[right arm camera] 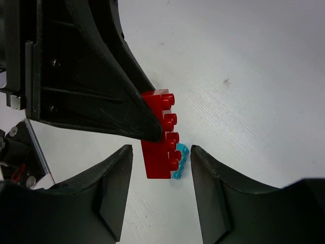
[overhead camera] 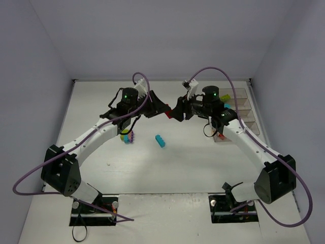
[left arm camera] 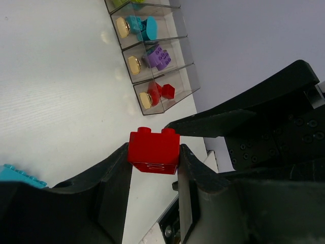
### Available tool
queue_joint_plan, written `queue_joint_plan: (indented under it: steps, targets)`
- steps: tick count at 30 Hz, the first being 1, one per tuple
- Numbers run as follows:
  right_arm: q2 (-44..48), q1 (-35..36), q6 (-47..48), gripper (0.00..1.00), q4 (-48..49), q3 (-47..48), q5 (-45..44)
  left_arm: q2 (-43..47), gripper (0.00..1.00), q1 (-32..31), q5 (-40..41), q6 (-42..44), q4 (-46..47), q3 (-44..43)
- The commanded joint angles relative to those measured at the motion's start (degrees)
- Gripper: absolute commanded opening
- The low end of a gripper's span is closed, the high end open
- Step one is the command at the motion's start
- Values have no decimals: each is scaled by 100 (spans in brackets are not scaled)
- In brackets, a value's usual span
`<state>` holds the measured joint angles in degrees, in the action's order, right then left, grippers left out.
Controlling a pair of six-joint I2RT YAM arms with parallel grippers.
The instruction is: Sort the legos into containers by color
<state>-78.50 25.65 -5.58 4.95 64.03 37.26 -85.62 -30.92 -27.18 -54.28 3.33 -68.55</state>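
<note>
My left gripper (overhead camera: pixel 164 110) (left arm camera: pixel 154 155) is shut on a red lego (left arm camera: pixel 154 151) and holds it above the table's middle. My right gripper (overhead camera: pixel 176 113) (right arm camera: pixel 161 152) is open and faces the left one, its fingers (right arm camera: pixel 114 188) on either side of the red lego's (right arm camera: pixel 158 137) free end, apart from it. A teal lego (overhead camera: pixel 160 141) (right arm camera: pixel 181 161) lies on the table below. A multicolour clump (overhead camera: pixel 127 136) lies under the left arm. The containers (overhead camera: pixel 245 109) (left arm camera: pixel 179 76) stand in a row at the right, holding red (left arm camera: pixel 161 92), purple (left arm camera: pixel 158 56) and teal (left arm camera: pixel 141 26) pieces.
White walls enclose the table on the left, back and right. Purple cables loop over both arms. The right arm's forearm (overhead camera: pixel 244 137) lies next to the near end of the containers. A teal brick's corner (left arm camera: pixel 18 175) shows beside the left finger.
</note>
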Motion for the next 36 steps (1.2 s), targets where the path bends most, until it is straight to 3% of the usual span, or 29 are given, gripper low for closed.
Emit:
queue_joint_plan:
  steps: [1, 10, 12, 13, 15, 16, 20, 25, 31, 36]
  targets:
    - [-95, 89, 128, 43, 261, 338, -69, 72, 0, -20, -130, -65, 168, -317]
    - [-262, 142, 163, 27, 199, 426, -8, 46, 0, -28, -182, -47, 168, -378]
    - [-271, 142, 172, 17, 182, 417, -34, 63, 0, -20, -191, -47, 168, -369]
    - [-271, 151, 180, 13, 164, 409, -78, 72, 5, -20, -191, -21, 150, -369]
    - [-236, 142, 181, 1, 147, 382, -270, 98, 31, -20, -139, 58, 80, -352]
    - [-219, 142, 181, 0, 129, 339, -358, 151, 54, -11, -8, 162, 28, -326]
    - [-139, 29, -12, 0, 85, 137, -982, 353, 80, 24, 509, 593, -541, -238]
    - [54, -516, -846, 0, -38, -179, -1764, 871, 81, 156, 1363, 1603, -1307, -97]
    - [625, -1842, -2286, 0, -669, -724, -3240, 1724, 81, 182, 2497, 2325, -1485, 543]
    - [696, -2941, -2974, 0, -1223, -1024, -3356, 2365, 81, 191, 2665, 2413, -1379, 1186]
